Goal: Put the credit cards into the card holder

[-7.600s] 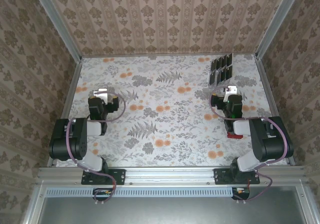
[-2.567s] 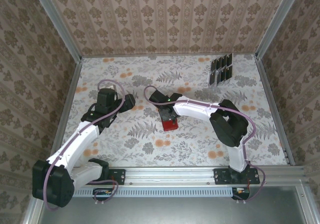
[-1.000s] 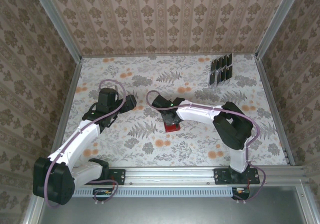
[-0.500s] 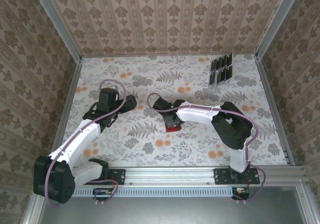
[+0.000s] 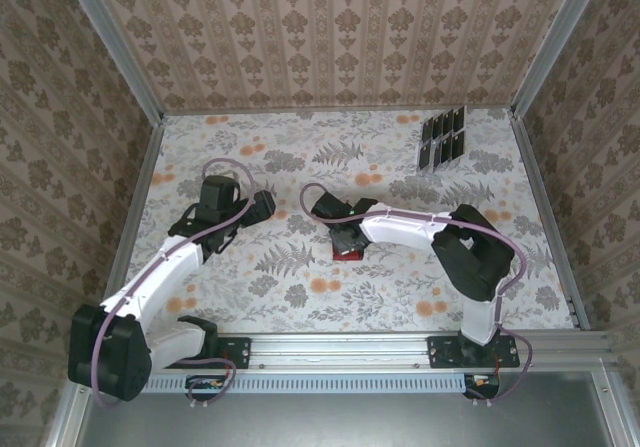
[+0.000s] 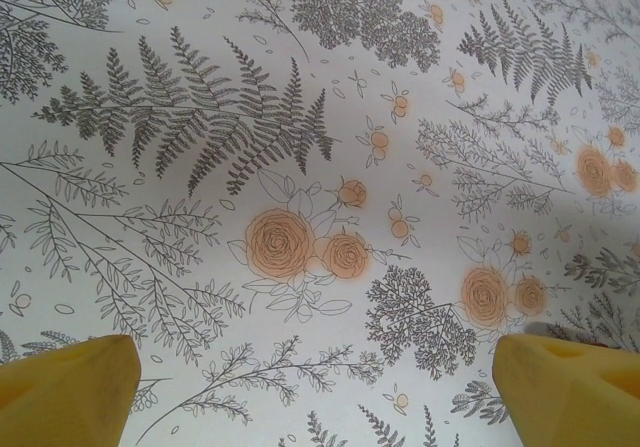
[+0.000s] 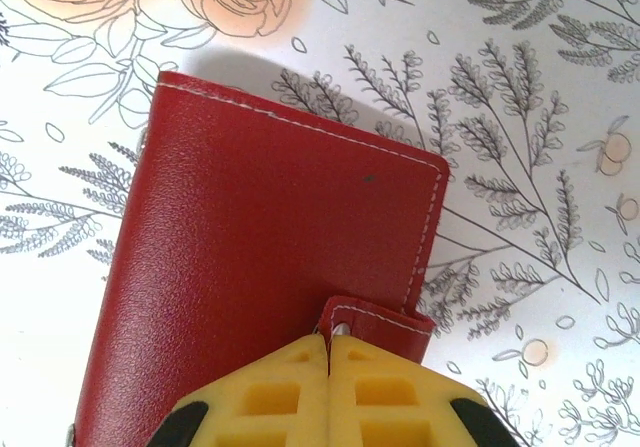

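The right gripper (image 7: pixel 328 355) has its yellow jaws pressed together at the closing tab (image 7: pixel 388 325) of the red card holder (image 7: pixel 260 247), which lies flat at the centre of the top view; whether the tab is pinched is unclear. The left gripper (image 6: pixel 318 387) hangs spread wide over the bare floral table (image 6: pixel 300 117). The credit cards (image 5: pixel 442 139) sit at upper right.

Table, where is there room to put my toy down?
There is bare table at the far left, between the back wall and the left hand. More lies along the near rail, in front of the wallet. It is crowded in the middle, where the right hand is shut at the wallet, and in the far right corner by the cards.
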Robot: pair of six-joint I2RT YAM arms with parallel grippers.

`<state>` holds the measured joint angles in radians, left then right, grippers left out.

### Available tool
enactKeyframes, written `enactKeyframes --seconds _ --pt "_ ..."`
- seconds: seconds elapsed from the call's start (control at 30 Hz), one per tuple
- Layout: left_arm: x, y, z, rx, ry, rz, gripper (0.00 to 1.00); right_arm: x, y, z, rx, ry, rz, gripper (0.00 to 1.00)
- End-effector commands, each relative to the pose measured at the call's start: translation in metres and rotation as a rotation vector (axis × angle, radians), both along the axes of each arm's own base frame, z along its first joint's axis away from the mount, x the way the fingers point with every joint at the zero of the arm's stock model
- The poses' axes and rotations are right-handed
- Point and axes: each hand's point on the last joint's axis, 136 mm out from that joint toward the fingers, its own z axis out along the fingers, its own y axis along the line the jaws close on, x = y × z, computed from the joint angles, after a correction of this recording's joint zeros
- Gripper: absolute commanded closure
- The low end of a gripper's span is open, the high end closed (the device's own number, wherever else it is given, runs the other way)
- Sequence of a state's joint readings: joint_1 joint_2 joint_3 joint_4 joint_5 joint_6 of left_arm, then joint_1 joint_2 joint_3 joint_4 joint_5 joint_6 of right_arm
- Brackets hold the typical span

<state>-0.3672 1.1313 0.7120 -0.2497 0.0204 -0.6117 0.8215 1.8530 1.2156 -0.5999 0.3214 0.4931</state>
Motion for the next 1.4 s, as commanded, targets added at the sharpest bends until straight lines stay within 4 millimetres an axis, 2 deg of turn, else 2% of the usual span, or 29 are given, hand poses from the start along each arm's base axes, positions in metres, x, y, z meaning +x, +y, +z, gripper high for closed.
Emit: enactKeyframes --seconds 0.0,0.33,0.37,0.5,0.7,0.97,1.2,1.37 --pt "0.002 -0.016 0.005 -0.053 -0.007 -0.027 0.00 -0.002 0.007 0.021 0.101 -0.017 -0.003 1.00" --pt "0.009 -0.065 0.010 -0.253 -0.007 -0.100 0.00 -0.002 0.031 0.068 0.317 -0.071 -0.015 1.00" --pt "0.005 -0.078 0.012 -0.277 -0.008 -0.131 0.00 -0.002 0.032 0.071 0.327 -0.074 -0.016 1.00" --pt "0.006 -0.096 0.015 -0.364 -0.016 -0.144 0.00 -0.002 0.036 0.083 0.372 -0.085 -0.020 1.00" --pt "0.005 -0.115 0.015 -0.413 -0.013 -0.166 0.00 0.000 0.043 0.092 0.412 -0.092 -0.023 1.00" --pt "0.000 -0.132 0.001 -0.429 0.024 -0.185 0.02 0.001 0.047 0.097 0.442 -0.099 -0.029 1.00" --pt "-0.004 -0.147 -0.007 -0.437 0.040 -0.212 0.07 0.001 0.047 0.100 0.467 -0.109 -0.038 1.00" --pt "-0.005 -0.157 -0.010 -0.461 0.042 -0.224 0.18 0.000 0.047 0.101 0.482 -0.113 -0.040 1.00"
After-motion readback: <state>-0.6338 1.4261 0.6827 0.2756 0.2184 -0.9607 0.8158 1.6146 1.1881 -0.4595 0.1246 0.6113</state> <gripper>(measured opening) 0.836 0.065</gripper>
